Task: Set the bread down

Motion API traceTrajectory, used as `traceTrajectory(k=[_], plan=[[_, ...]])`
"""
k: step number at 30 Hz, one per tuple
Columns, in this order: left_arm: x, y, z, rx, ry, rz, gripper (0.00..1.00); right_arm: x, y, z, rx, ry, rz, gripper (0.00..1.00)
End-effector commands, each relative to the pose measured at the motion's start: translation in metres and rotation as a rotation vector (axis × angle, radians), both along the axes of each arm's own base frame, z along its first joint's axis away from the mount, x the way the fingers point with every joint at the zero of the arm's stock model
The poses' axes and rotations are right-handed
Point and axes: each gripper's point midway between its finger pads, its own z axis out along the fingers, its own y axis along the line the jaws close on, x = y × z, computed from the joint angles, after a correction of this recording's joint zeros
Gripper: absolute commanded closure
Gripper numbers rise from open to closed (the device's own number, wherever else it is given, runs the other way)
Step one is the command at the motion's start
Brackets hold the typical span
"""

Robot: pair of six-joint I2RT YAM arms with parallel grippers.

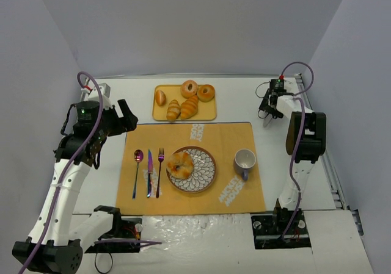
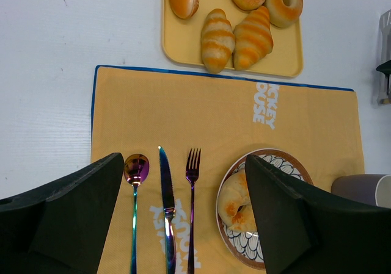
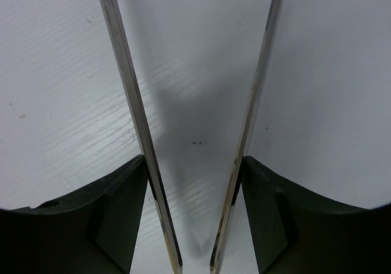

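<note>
The bread (image 1: pixel 179 164), a round curled golden bun with a dark dimple, lies on the left half of the patterned plate (image 1: pixel 206 171). In the left wrist view the bread (image 2: pixel 235 201) shows on the plate (image 2: pixel 269 155), partly hidden behind my right finger. My left gripper (image 1: pixel 126 116) is open and empty, raised above the left back corner of the placemat; its jaws (image 2: pixel 183 161) stand wide apart. My right gripper (image 1: pixel 267 111) hovers over bare table at the back right. In its wrist view the gripper (image 3: pixel 194 161) holds metal tongs (image 3: pixel 125 85), blades spread, nothing between them.
A yellow tray (image 1: pixel 160 113) behind the orange placemat (image 1: pixel 226 137) holds straight croissants, ring buns and a small roll. A spoon (image 1: pixel 137 159), knife (image 1: pixel 149 170) and fork (image 1: pixel 160 164) lie left of the plate. A mug (image 1: pixel 245 160) stands to its right.
</note>
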Motion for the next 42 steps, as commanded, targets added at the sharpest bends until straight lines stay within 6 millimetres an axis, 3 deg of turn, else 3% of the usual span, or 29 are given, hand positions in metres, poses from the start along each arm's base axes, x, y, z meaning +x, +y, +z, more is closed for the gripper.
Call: traceTrajectory(k=[1, 11, 18, 23, 27, 31, 37, 42], plan=[[0.01, -0.002, 0.021, -0.018, -0.082, -0.002, 0.23, 0.017, -0.002, 0.008, 0.016, -0.073, -0.008, 0.41], [0.01, -0.001, 0.02, -0.016, -0.08, -0.001, 0.23, 0.013, 0.0, -0.005, 0.027, -0.042, -0.008, 0.25], [0.01, -0.001, 0.02, -0.016, -0.08, -0.001, 0.23, 0.009, -0.002, 0.02, 0.021, -0.073, -0.02, 0.16], [0.01, -0.001, 0.019, -0.015, -0.078, 0.0, 0.23, 0.002, 0.009, 0.074, 0.017, -0.171, 0.008, 0.0], [0.011, -0.001, 0.019, -0.014, -0.078, 0.002, 0.23, -0.01, 0.026, 0.124, 0.027, -0.267, 0.055, 0.0], [0.01, 0.0, 0.019, -0.013, -0.078, 0.004, 0.23, -0.03, 0.065, 0.182, 0.07, -0.401, 0.159, 0.0], [0.011, -0.001, 0.019, -0.013, -0.077, 0.002, 0.23, -0.067, 0.115, 0.244, 0.223, -0.596, 0.318, 0.0], [0.01, 0.0, 0.021, -0.012, -0.084, 0.006, 0.23, -0.094, 0.147, 0.276, 0.331, -0.684, 0.453, 0.0]])
